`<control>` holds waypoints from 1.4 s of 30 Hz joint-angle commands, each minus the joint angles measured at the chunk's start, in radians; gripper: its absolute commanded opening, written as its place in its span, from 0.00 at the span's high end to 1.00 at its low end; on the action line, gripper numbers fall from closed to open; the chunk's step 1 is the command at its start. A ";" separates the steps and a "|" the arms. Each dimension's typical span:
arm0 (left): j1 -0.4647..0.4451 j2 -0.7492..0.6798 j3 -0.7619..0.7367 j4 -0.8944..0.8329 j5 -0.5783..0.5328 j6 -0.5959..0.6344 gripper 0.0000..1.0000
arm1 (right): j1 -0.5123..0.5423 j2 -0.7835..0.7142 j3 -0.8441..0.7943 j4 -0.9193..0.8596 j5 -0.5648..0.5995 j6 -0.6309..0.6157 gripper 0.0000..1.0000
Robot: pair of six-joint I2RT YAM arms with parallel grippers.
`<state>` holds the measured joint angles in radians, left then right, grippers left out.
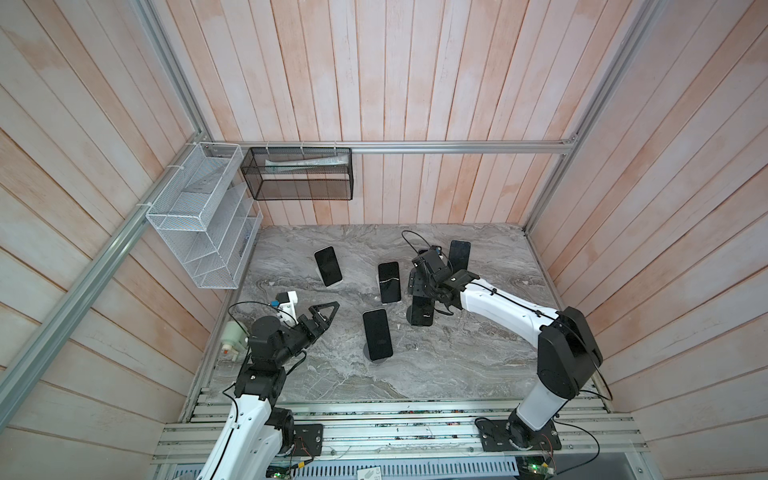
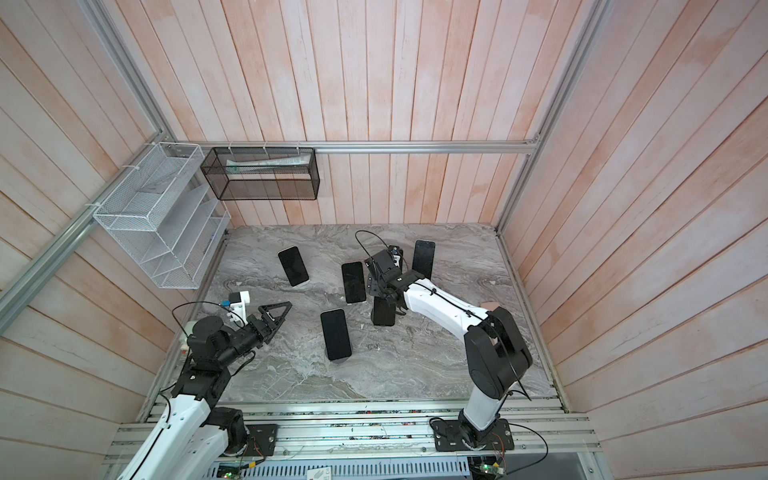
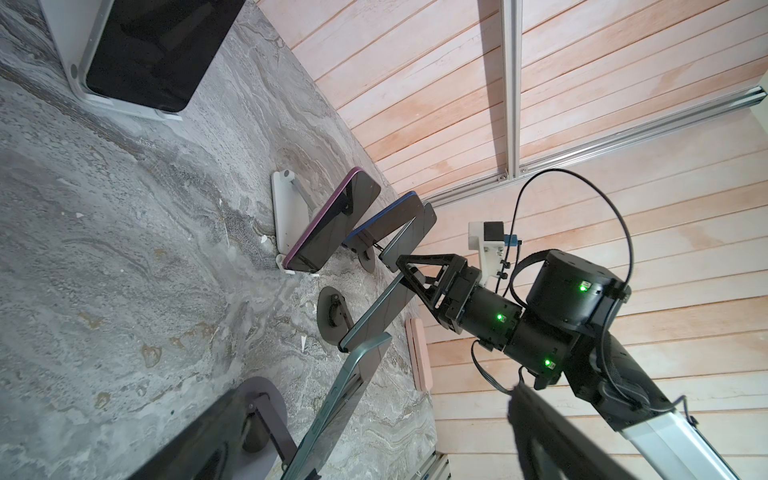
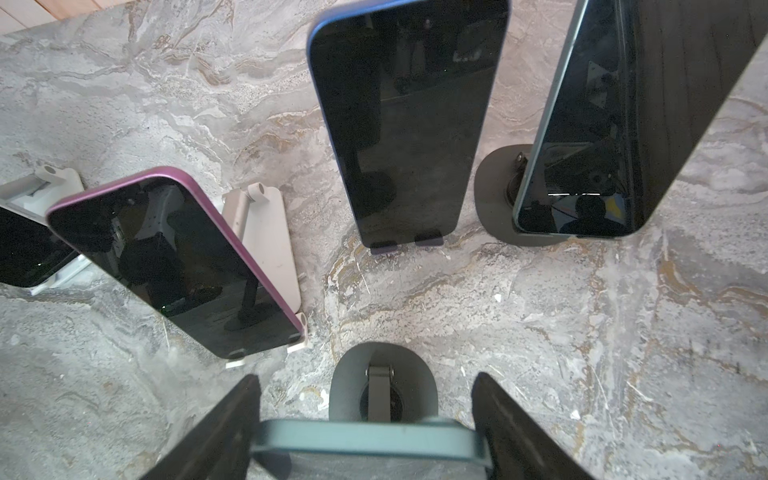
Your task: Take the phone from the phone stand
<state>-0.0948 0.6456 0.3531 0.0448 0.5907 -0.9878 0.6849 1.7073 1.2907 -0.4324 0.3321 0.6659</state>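
Observation:
A teal-edged phone (image 4: 365,440) leans on a dark round-based phone stand (image 4: 345,386) right of the table's middle, showing in both top views (image 1: 423,313) (image 2: 383,313). My right gripper (image 4: 365,380) reaches down over its top end, and both black fingers (image 4: 232,419) press against the phone's two side edges. The left wrist view shows that gripper (image 3: 415,270) at the top of the slanted phone (image 3: 374,316). My left gripper (image 1: 328,309) (image 2: 282,309) hovers open and empty above the table's left side, well apart from this phone.
Other phones on stands surround it: a purple-edged one (image 4: 166,257) on a white stand, a blue-edged one (image 4: 407,120), a dark one (image 4: 582,137), plus one nearer the front (image 1: 377,334). Wire baskets (image 1: 199,216) hang on the left wall.

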 commanded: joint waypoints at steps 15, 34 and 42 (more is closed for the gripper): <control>-0.003 -0.009 0.010 -0.009 -0.026 0.043 0.00 | 0.009 -0.054 -0.032 0.017 0.036 -0.036 0.27; -0.003 0.004 0.108 -0.052 -0.039 0.117 0.00 | 0.015 -0.172 -0.064 0.037 0.027 -0.086 0.32; -0.003 0.045 0.141 -0.038 -0.008 0.113 0.00 | 0.016 -0.223 -0.073 0.002 0.043 -0.094 0.33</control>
<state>-0.0948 0.6796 0.4576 -0.0093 0.5545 -0.8936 0.6930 1.5352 1.2251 -0.4210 0.3477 0.5888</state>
